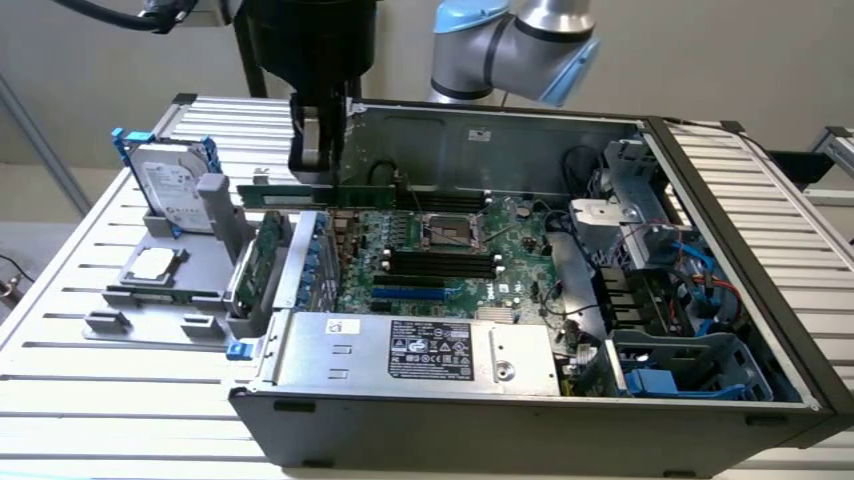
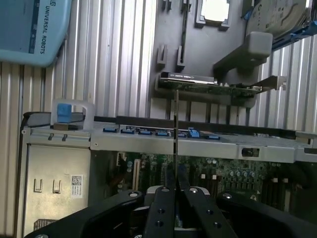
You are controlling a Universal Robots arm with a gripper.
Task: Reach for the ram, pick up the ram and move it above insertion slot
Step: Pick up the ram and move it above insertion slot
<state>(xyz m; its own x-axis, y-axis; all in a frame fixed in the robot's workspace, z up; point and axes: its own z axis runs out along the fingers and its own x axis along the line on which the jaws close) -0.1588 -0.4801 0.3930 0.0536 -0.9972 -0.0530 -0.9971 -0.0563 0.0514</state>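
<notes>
**Colleague:** One stick, was it? Where was it?

**Me:** One, yes. The ram (image 1: 283, 194) hung in the air over the left wall of the computer case (image 1: 534, 420), between the grey parts rack (image 1: 200, 290) outside and the motherboard inside. It touched neither. The insertion slot (image 1: 441, 262) lay lower, to the right and farther back, so the ram was not above it.

**Colleague:** And the tool?

**Me:** The gripper (image 1: 315, 172) was clamped on the ram's upper edge. In the wrist view both fingers (image 2: 161, 208) pressed flat against the board's faces. I judged the grip was made there to leave the lower contact edge free for the socket.

**Colleague:** Which way did it lie?

**Me:** It was level, on edge, with its long axis running left to right, roughly parallel to the black sockets. From the wrist it showed as a thin line (image 2: 176, 144).
</notes>
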